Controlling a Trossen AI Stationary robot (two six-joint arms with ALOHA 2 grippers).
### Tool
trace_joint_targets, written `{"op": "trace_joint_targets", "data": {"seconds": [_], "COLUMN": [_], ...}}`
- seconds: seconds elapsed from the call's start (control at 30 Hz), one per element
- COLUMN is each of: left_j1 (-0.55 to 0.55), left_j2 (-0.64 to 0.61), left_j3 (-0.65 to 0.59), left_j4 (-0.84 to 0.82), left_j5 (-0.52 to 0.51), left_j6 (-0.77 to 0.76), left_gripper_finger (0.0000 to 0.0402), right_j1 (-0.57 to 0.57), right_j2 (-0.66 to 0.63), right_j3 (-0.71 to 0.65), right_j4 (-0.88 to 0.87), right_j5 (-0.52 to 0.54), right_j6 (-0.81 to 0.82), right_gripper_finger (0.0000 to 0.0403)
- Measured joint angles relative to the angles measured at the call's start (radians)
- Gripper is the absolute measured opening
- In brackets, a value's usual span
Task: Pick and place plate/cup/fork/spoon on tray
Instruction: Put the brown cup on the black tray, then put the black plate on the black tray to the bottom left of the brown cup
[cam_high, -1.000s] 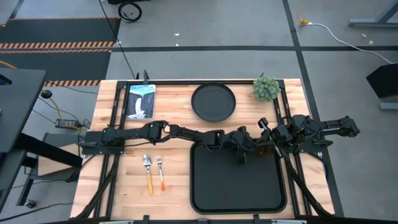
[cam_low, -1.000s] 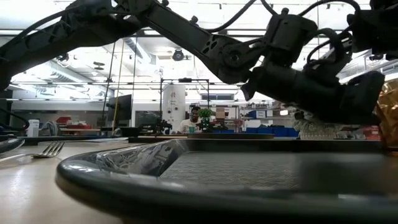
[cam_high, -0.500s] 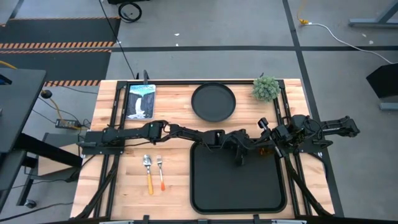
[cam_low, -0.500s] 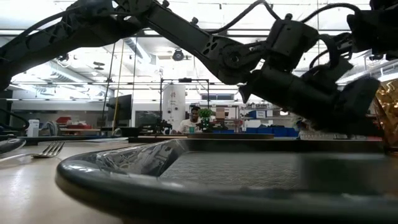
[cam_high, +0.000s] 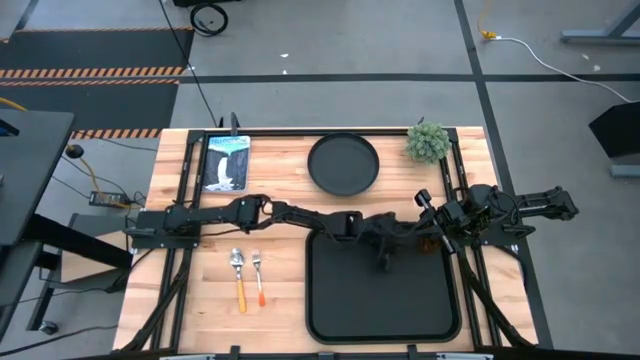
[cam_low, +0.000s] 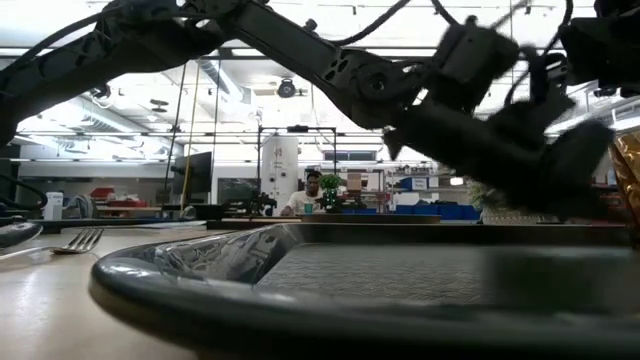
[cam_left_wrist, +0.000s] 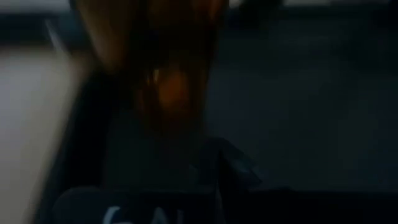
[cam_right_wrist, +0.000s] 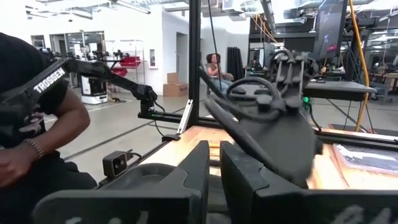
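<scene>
- My left end effector (cam_high: 403, 234) reaches across the surface (cam_high: 280, 290) to the tray's (cam_high: 380, 295) 1 o'clock corner, at the cup (cam_left_wrist: 163, 74).
- Left wrist view: amber cup fills the frame right ahead of my fingers; can't tell if they're closed on it.
- My right end effector (cam_right_wrist: 213, 163) is parked at the tray's 3 o'clock side, fingers nearly together, holding nothing.
- Plate (cam_high: 343, 164) sits at 12 o'clock from the tray, apart from it.
- Spoon (cam_high: 238, 275) and fork (cam_high: 257, 273) lie side by side at 9 o'clock from the tray, spoon farther out.
- A person's arm (cam_right_wrist: 59, 127) shows in the right wrist view.
</scene>
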Motion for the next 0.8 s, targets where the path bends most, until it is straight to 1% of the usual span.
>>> {"op": "trace_joint_targets", "data": {"seconds": [0.1,0.13,0.23,0.3,0.43,0.67,0.8], "left_j1": [0.0,-0.003,-0.016,-0.017,-0.005,0.004,-0.01], "left_j2": [-0.05,-0.069,-0.128,-0.15,-0.169,-0.176,-0.206], "left_j3": [-0.001,-0.001,0.0,0.001,0.0,0.0,-0.001], "left_j4": [-0.192,-0.235,-0.323,-0.369,-0.436,-0.632,-0.759], "left_j5": [0.003,-0.016,-0.124,-0.167,-0.185,-0.198,-0.251], "left_j6": [0.064,0.098,0.185,0.215,0.241,0.262,0.299], "left_gripper_finger": [0.0006,0.0005,0.0005,0.0004,0.0003,0.0002,0.0001], "right_j1": [0.0,0.0,0.0,0.0,0.0,0.0,0.0], "right_j2": [0.0,0.0,0.0,0.0,0.0,0.0,0.0], "right_j3": [0.0,0.0,0.0,0.0,0.0,0.0,0.0], "right_j4": [0.002,0.004,0.003,0.004,0.003,-0.001,0.003], "right_j5": [-0.002,-0.002,0.0,0.0,0.0,0.0,0.0], "right_j6": [0.0,0.0,0.0,0.0,0.0,0.0,0.0], "right_gripper_finger": [0.0045,0.0045,0.0045,0.0045,0.0045,0.0045,0.0045]}}
